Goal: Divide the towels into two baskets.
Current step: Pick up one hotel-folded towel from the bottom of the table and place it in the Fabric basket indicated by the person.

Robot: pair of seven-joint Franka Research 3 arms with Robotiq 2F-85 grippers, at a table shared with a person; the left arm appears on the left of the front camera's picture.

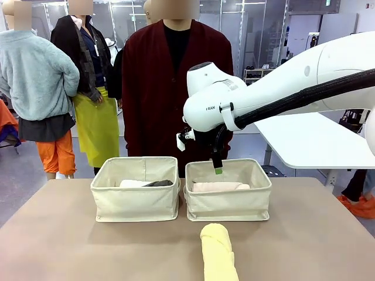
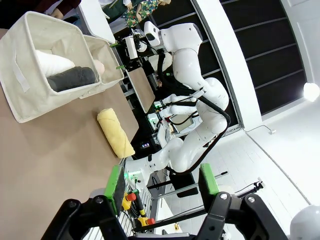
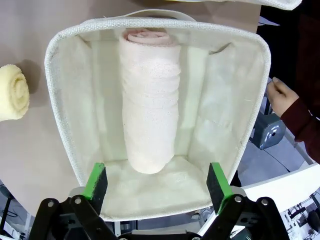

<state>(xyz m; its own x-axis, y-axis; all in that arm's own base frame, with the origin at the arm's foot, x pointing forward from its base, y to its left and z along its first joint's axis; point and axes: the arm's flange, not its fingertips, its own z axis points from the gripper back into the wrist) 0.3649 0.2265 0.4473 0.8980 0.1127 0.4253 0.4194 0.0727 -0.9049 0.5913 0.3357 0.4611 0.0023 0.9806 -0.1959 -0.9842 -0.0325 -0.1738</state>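
right pincer (image 3: 156, 175) wide open, empty, over pink towel (image 3: 150, 100) lying in right-of-centre basket (image 1: 228, 205); left pincer (image 2: 162, 182) part-open, empty; yellow towel (image 1: 218, 252) on counter (image 1: 58, 234) at bottom centre looks next: needs a grab across its middle, then that same basket.

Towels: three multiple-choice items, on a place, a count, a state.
1. Where is the yellow towel? A in a basket B on the table C held by a gripper
2. How many towels lie in the left basket? A none B one C two
3. The right gripper over the right basket is: A open B shut on a towel C shut empty
B: it lies before the baskets. C: white towel and grey towel inside. A: fingers apart above the pink towel.
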